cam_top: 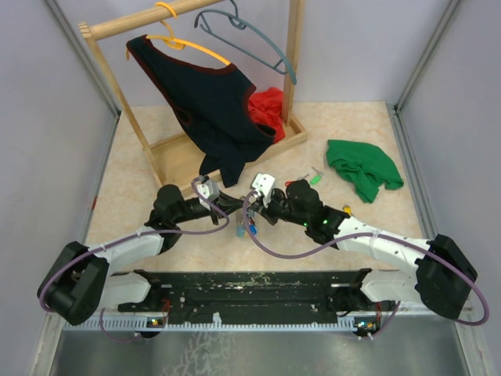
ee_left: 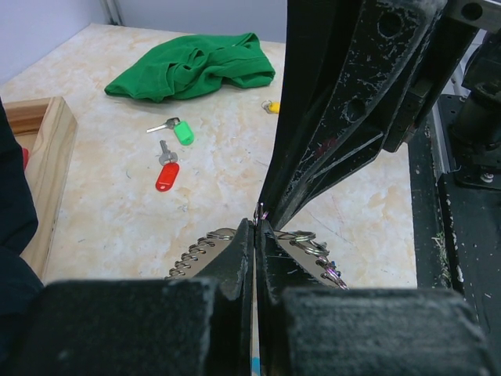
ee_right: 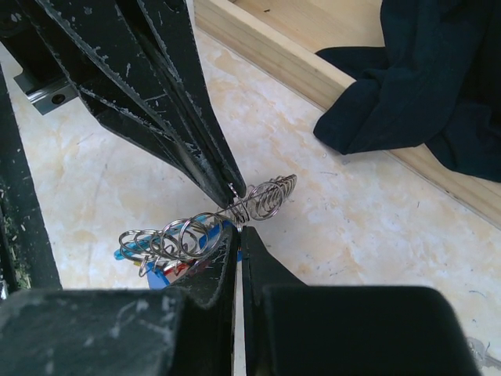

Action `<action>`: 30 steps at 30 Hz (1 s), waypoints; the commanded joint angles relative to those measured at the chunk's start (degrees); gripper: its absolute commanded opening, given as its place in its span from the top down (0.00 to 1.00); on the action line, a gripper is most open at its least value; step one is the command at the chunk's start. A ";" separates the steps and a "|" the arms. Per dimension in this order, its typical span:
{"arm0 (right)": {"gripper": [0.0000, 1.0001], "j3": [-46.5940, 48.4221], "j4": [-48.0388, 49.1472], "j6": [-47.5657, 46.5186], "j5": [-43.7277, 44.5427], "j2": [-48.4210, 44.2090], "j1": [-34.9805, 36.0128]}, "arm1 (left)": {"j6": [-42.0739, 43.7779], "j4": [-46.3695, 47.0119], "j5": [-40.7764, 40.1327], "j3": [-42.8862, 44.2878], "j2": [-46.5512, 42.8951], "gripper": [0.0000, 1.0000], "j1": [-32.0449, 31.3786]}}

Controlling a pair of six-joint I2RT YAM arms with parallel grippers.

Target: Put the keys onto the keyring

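Left arm point(cam_top: 133, 244) and right arm point(cam_top: 385, 244) both stretched forward, angled inward, forearms low. Left end effector point(ee_left: 257, 229) clamped tight, fingers pressed flat together. Right end effector point(ee_right: 239, 232) likewise closed. Tips meet nose to nose, right's fingers slanting in from above left's tip.
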 commanded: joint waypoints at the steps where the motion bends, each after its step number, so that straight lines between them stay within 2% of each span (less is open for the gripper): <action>1: 1.00 -0.09 2.58 -1.64 -1.13 -0.32 -0.23 | -1.21 5.52 0.17 -0.29 -1.03 1.00 0.17; 3: 1.00 0.49 1.10 -3.09 -0.91 -0.61 -0.21 | -1.42 5.73 -1.00 -0.57 -0.90 1.00 0.25; 12: 1.00 7.11 -10.48 -13.00 0.71 -1.73 -0.25 | 0.17 3.13 -0.77 -0.61 -1.91 0.71 1.17; 20: 1.00 11.10 -16.08 -17.34 -0.24 -1.30 -0.24 | 1.29 -0.07 3.63 1.68 1.07 0.63 1.49; 30: 1.00 12.40 -18.97 -20.64 -2.88 -0.81 -0.23 | 3.48 0.17 13.43 4.13 7.32 0.60 2.63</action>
